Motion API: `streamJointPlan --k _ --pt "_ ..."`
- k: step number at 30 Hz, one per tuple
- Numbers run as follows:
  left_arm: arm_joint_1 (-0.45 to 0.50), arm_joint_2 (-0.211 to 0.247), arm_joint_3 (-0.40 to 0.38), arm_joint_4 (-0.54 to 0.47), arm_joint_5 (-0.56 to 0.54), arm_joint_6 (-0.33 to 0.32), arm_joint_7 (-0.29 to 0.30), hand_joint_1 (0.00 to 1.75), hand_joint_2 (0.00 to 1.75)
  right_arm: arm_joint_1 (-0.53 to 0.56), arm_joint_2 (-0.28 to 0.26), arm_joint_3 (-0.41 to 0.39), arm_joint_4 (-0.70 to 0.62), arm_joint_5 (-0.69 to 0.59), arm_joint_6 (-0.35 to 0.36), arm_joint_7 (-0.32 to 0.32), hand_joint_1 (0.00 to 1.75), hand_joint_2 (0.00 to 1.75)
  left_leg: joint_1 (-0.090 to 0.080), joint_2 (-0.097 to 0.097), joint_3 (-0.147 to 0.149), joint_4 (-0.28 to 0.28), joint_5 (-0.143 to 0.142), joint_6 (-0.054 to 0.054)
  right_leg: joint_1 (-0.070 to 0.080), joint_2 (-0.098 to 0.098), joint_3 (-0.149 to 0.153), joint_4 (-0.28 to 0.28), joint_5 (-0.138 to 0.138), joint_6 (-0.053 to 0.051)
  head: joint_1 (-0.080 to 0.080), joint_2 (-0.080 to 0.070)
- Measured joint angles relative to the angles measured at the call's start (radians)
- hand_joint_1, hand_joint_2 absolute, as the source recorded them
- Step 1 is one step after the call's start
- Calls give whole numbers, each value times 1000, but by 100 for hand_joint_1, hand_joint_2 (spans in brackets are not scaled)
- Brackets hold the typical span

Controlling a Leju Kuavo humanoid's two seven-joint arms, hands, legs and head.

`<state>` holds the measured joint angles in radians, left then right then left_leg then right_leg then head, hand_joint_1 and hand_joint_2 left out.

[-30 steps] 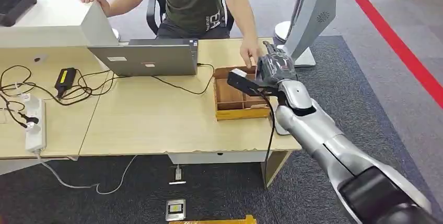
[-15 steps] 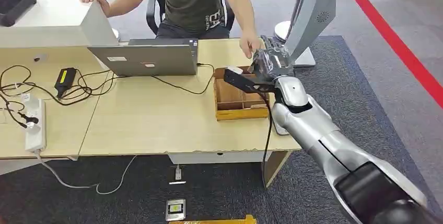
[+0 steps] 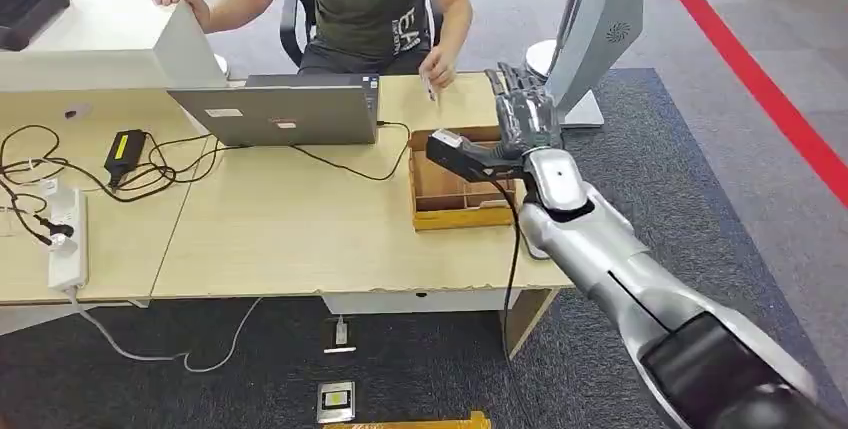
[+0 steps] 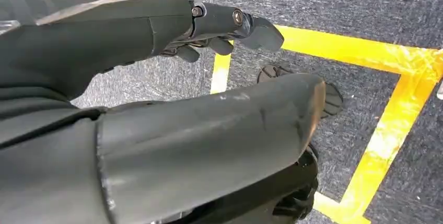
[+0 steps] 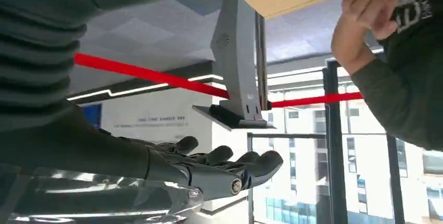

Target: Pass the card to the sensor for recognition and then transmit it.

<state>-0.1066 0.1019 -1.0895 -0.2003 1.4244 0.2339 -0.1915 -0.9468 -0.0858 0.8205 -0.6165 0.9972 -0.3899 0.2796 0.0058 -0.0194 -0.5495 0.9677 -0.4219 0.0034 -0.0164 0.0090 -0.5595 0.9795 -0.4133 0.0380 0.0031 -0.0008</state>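
My right hand (image 3: 522,117) hangs over the far right corner of the wooden tray (image 3: 440,217), and its fingers (image 5: 230,158) are stretched out and a little apart, with nothing between them. The card (image 3: 428,86) is not with me: a person's hand (image 3: 438,71) pinches it above the desk (image 3: 300,239), just to the left of my hand and a little farther away, near the laptop (image 3: 285,114). I judge that the passing is already done, so the good way to finish this step is to keep my fingers spread and draw the arm back slowly toward my body, rising first so that I do not catch the tray wall or the black cable (image 3: 514,249) that runs along my forearm. I should also stay away from the grey stand (image 3: 600,29) at the far right (I believe it is the sensor, but I cannot be sure). Some things are hard to make out: the card is small and partly covered by the person's fingers, so I cannot read its face. My wrist hides part of the tray's compartments. My left hand (image 4: 230,31) hangs down over dark carpet with yellow tape (image 4: 397,109); its fingers are stretched out and hold nothing I can see.
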Motion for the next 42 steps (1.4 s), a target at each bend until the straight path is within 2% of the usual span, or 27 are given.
streamJointPlan --k 3,8,13,17,18,21,23,26,29,35,42 --pt "0 0 0 0 2 3 32 0 0 34 -13 -19 -33 -45 -35 -35 0 0 0 0 0 0 0 0 0 0 0 0 0 0 0 0" --pt "1 -1 1 0 5 20 48 0 0 153 -68 -56 -158 -136 -35 -47 0 0 0 0 0 0 0 0 0 0 0 -1 0 0 1 0" --pt "3 1 2 0 2 24 49 0 0 320 -169 -86 -372 -166 -20 34 0 0 0 -1 0 0 -1 0 0 0 0 -1 0 0 1 0" --pt "4 3 2 0 3 29 45 0 0 465 -246 -103 -572 -123 -35 107 0 0 0 -1 0 0 -2 0 0 0 0 -1 -1 0 2 0" --pt "4 3 3 0 4 30 42 0 0 496 -259 -106 -615 -99 -41 124 0 175 0 0 0 0 -2 0 0 0 0 -1 -1 -1 1 0" --pt "4 3 6 0 7 32 32 0 0 569 -294 -107 -728 -45 -43 153 0 175 0 0 0 0 -2 0 0 1 0 -1 -1 -1 1 0" --pt "3 2 8 0 12 35 21 0 0 602 -299 -106 -783 25 -43 169 0 175 0 0 0 0 -2 0 0 1 0 -1 -1 -1 2 0" --pt "1 0 10 0 10 35 10 0 0 635 -287 -105 -802 301 -37 224 0 175 1 0 0 -1 -2 0 1 1 0 -1 -1 -1 1 0" --pt "1 -3 13 0 8 34 6 0 0 656 -267 -107 -796 398 -41 238 0 175 1 0 0 -1 -1 -1 1 1 0 -1 -1 -2 1 0" --pt "-1 -3 14 0 -11 13 12 0 0 654 -211 -113 -717 413 -40 233 0 175 1 0 -1 -1 -1 -1 1 1 0 -1 -1 -2 1 0" --pt "-3 -3 14 0 -24 -3 27 0 0 581 -132 -120 -518 360 -63 199 0 175 1 0 -1 -1 -1 -1 1 1 0 0 -1 -2 1 0"
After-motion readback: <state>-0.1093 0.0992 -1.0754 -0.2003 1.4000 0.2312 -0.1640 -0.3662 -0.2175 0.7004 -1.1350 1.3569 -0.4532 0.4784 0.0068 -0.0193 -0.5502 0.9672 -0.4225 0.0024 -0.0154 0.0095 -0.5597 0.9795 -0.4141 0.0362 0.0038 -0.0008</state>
